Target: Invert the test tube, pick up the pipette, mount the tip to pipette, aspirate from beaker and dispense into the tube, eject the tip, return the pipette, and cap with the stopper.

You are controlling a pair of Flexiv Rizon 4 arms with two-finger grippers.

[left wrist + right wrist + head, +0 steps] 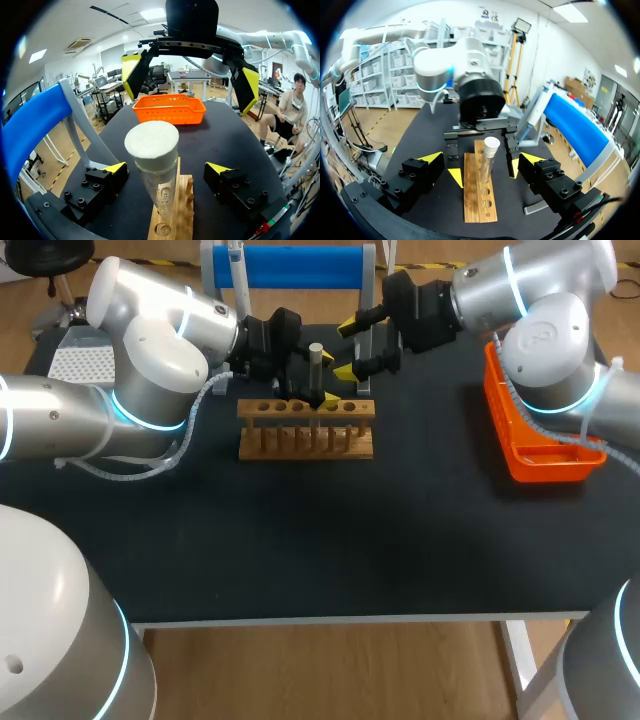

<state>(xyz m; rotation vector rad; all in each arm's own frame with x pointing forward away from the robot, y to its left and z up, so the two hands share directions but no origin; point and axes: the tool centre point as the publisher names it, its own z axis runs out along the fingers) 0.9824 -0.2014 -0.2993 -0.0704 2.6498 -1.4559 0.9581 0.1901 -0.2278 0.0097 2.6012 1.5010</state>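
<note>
On our dark desk (300,540), the test tube (159,192) stands upright in the wooden rack (305,437), stopper (151,141) uppermost, inside our left claw (167,169), spread wide; our right claw (482,158) faces it, also open.

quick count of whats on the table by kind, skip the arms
wooden rack: 1
test tube: 1
white stopper: 1
orange basket: 1
blue stand: 1
white box with holes: 1
total: 6
</note>
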